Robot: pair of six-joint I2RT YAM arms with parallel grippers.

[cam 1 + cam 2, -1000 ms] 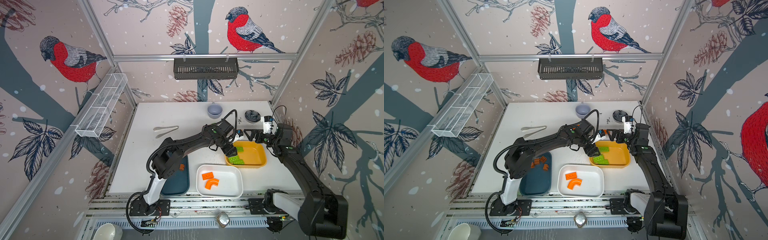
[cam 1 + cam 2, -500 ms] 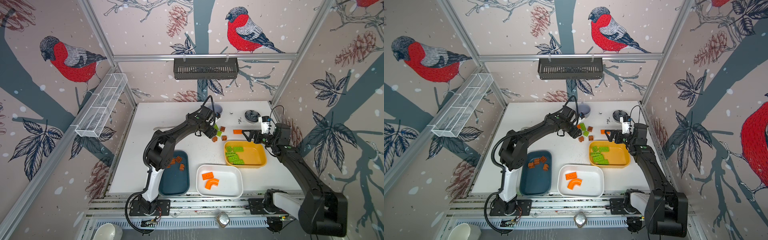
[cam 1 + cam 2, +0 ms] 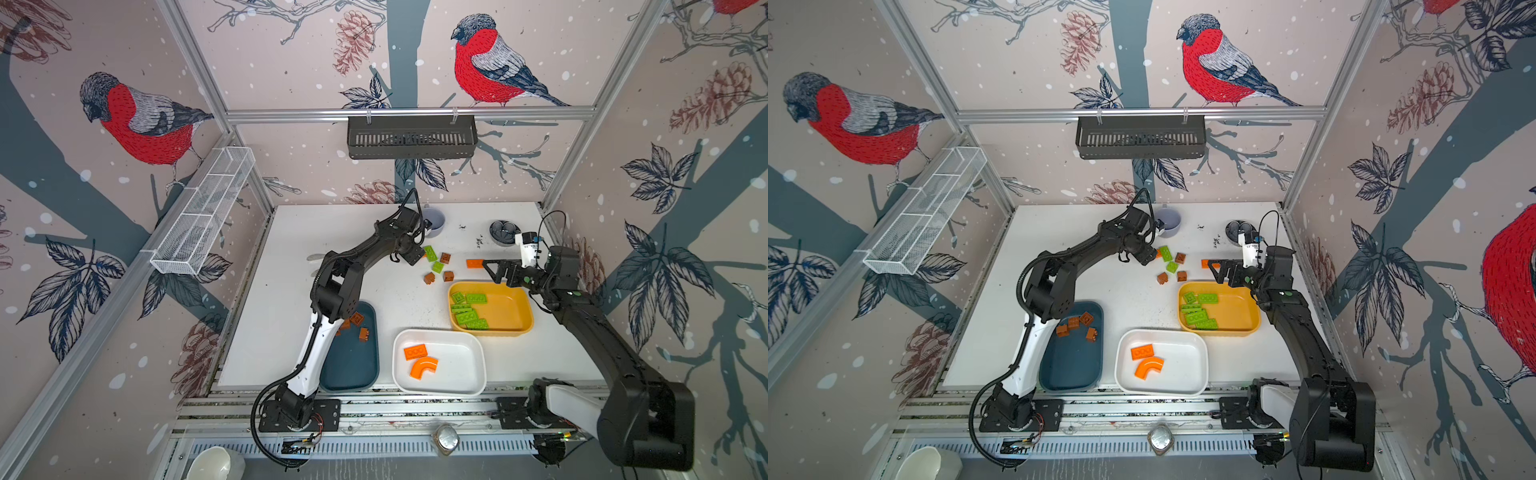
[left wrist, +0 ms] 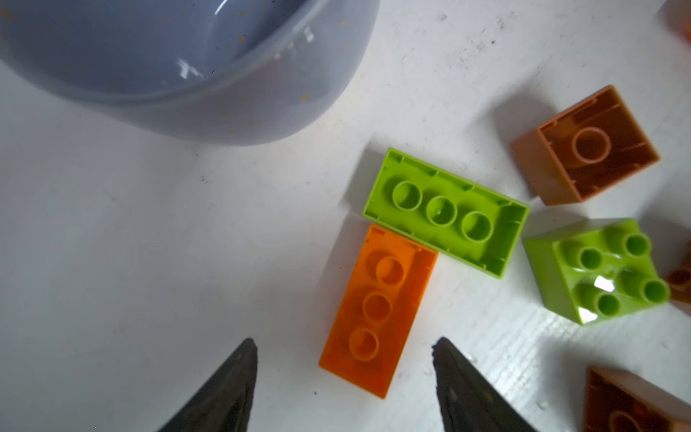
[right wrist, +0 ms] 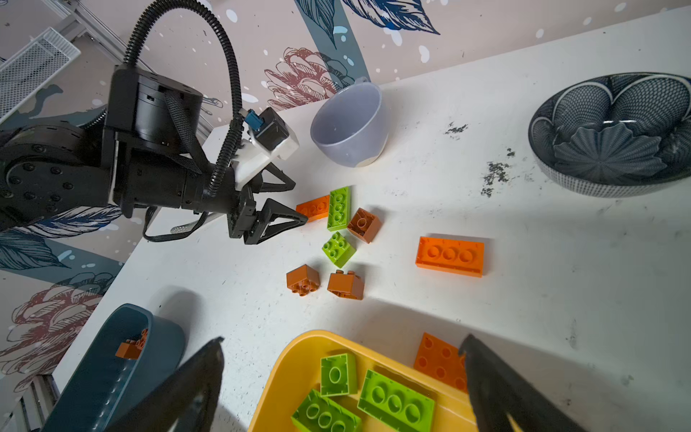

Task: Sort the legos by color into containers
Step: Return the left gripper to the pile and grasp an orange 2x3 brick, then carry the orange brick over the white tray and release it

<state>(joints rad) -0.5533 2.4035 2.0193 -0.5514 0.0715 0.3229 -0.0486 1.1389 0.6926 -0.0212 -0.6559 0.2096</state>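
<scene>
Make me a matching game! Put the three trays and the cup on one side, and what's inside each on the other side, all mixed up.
Column one:
1. teal tray
2. white tray
3. yellow tray
4. grey cup

Column two:
A. green bricks
B. nothing inside
C. brown bricks
D. orange bricks

Pairs: 1-C, 2-D, 3-A, 4-B

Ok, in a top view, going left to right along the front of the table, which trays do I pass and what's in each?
Dark teal tray holding brown bricks → white tray holding an orange plate and an orange arch → mustard yellow tray holding lime-green plates.
</scene>
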